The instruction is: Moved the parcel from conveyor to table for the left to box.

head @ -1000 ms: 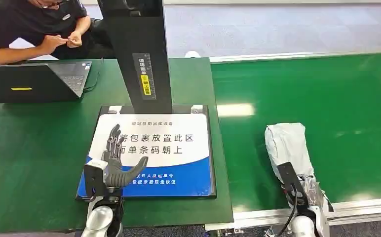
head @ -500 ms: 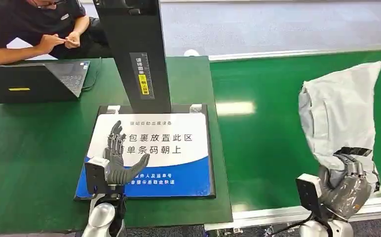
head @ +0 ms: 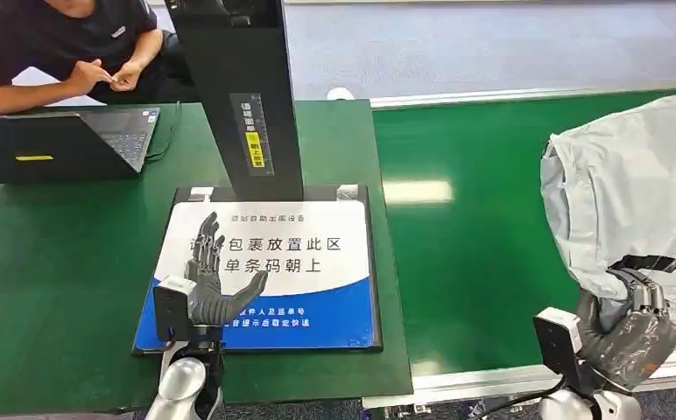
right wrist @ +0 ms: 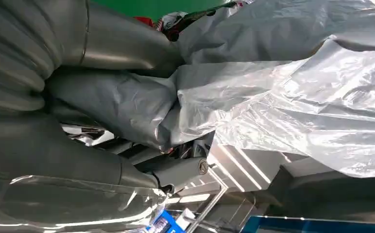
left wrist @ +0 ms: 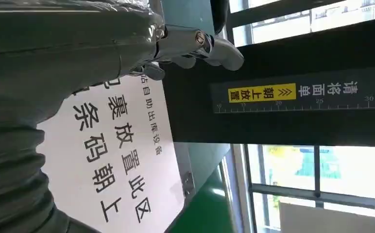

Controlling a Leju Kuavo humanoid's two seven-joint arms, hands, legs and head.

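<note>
Here the green conveyor fills the right of the scene and the green table the left, with a black scanner post standing at the far edge of a white-and-blue placard on the table. A person sits at the far left behind a laptop. The grey parcel, a soft plastic mailer, hangs in the air above the conveyor's right side, well apart from the placard. The right robot hand is clamped on its near end, fingers wrapped into crumpled film. The left robot hand hovers over the placard's near left, fingers spread, holding nothing. The risk, I judge, is the slack film: the hold is on one end only, so the bag may slide out during the swing leftward, or its loose far end may catch the post and land off the placard.
</note>
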